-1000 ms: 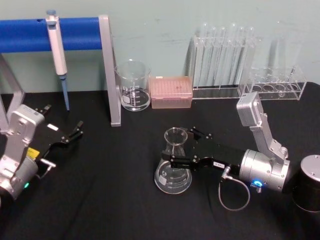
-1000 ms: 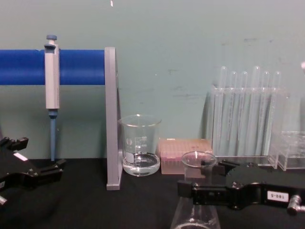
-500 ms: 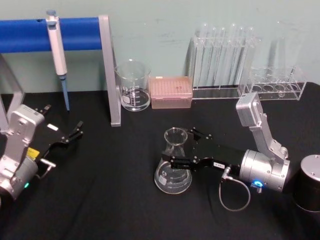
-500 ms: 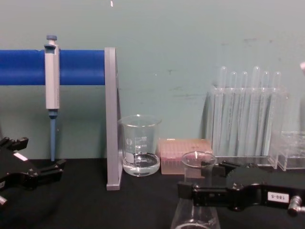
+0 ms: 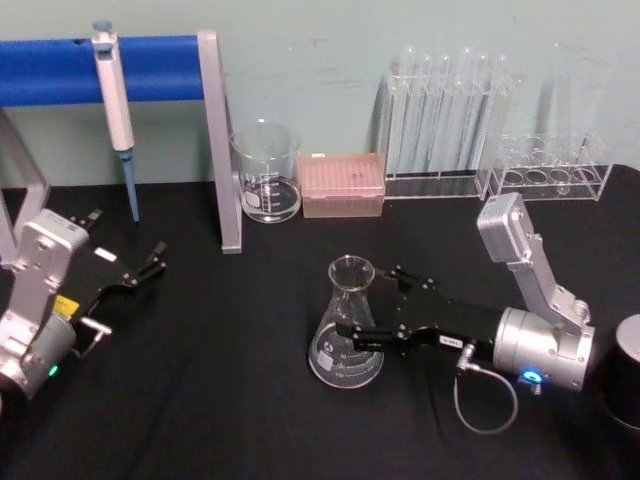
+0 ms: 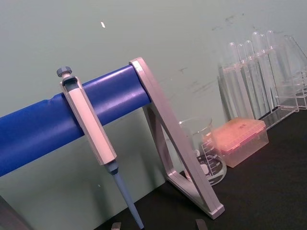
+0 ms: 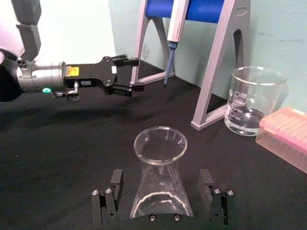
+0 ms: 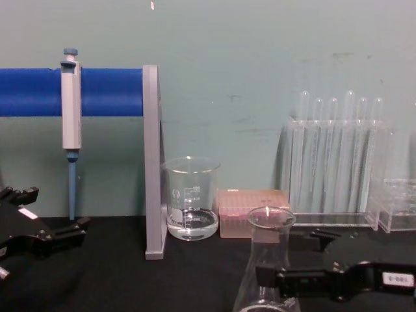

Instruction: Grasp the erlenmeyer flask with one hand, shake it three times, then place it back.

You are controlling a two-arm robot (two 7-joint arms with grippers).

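The erlenmeyer flask [image 5: 347,325] stands upright on the black table, clear glass with a wide base and a flared rim. My right gripper [image 5: 368,303] reaches in from the right, low by the table. It is open, with one finger on each side of the flask's cone and a gap to the glass. In the right wrist view the flask [image 7: 159,167] sits between the spread fingers of the right gripper [image 7: 160,175]. In the chest view the flask's [image 8: 270,260] neck rises free above the black gripper body. My left gripper [image 5: 148,265] rests open at the far left.
A glass beaker [image 5: 267,185] and a pink tip box [image 5: 343,185] stand behind the flask. A pipette [image 5: 115,95] hangs on the blue stand [image 5: 215,140] at back left. Test tube racks [image 5: 440,120] line the back right. A dark cylinder [image 5: 628,370] sits at the right edge.
My right gripper has slid back to the right and dropped lower, away from the flask's neck. The flask stays in place. The left arm has not moved.
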